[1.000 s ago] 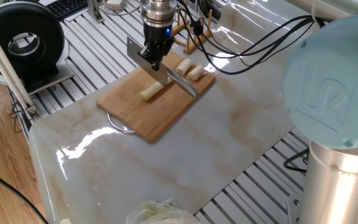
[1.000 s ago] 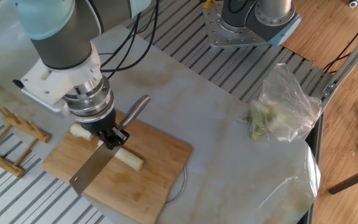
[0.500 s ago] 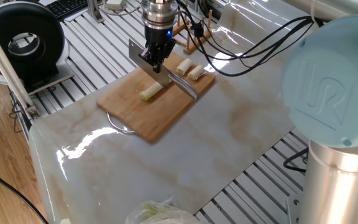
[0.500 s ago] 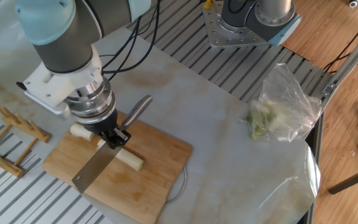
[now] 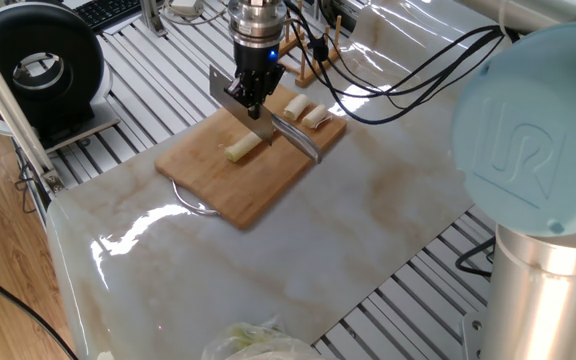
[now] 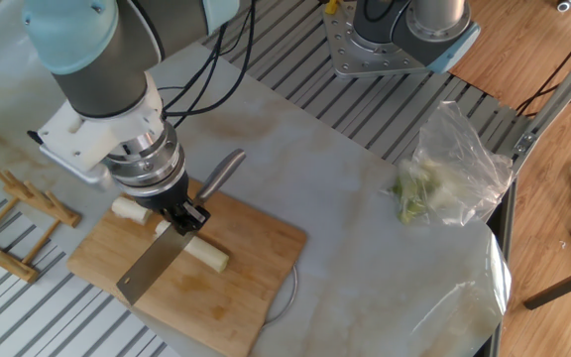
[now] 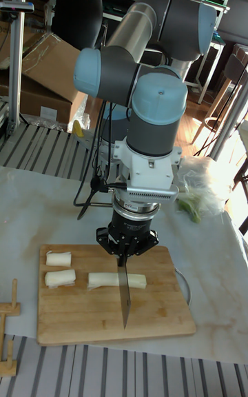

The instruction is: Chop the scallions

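A wooden cutting board (image 5: 258,185) (image 6: 256,253) (image 7: 83,318) carries the scallions. The long pale piece (image 5: 241,149) (image 6: 208,256) (image 7: 103,280) lies mid-board. Two short chunks (image 5: 305,111) (image 7: 59,268) lie together near one end; in the other fixed view one chunk (image 6: 129,209) shows beside the arm. My gripper (image 5: 251,98) (image 6: 180,215) (image 7: 126,251) is shut on a knife. The knife's blade (image 5: 230,92) (image 6: 150,270) (image 7: 125,300) stands edge-down across the long piece, and its grey handle (image 5: 303,140) (image 6: 222,174) sticks out behind. Whether the blade touches the stalk cannot be told.
A clear plastic bag of leafy greens (image 6: 444,174) (image 7: 200,190) (image 5: 248,342) lies on the marble sheet away from the board. A wooden rack (image 6: 18,213) (image 5: 313,50) stands beside the board. A black round device (image 5: 33,70) sits off the table. The arm's base (image 6: 404,35) is bolted at the far edge.
The gripper and knife have shifted very slightly over the long piece. The scallion pieces and the board have stayed where they were.
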Motion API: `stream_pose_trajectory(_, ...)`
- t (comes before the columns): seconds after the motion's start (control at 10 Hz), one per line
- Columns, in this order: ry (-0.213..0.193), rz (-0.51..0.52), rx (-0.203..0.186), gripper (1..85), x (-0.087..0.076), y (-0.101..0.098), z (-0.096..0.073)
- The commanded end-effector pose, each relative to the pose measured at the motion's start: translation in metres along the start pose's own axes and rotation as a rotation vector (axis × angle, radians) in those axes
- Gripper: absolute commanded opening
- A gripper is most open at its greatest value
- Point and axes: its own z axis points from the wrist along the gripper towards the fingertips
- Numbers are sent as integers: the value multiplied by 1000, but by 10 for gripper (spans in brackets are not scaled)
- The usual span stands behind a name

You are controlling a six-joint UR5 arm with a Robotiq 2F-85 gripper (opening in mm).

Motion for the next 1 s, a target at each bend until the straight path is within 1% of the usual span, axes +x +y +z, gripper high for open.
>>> stream_pose_trajectory(0.0, 4, 32, 8, 13, 2, -3, -6)
stream_pose_trajectory(0.1, 3, 32, 2, 13, 2, -1, -8)
stream_pose_trajectory(0.4, -19, 42, -6, 13, -5, 3, -6)
stream_pose_trajectory(0.9, -25, 47, -5, 13, -6, 6, -3)
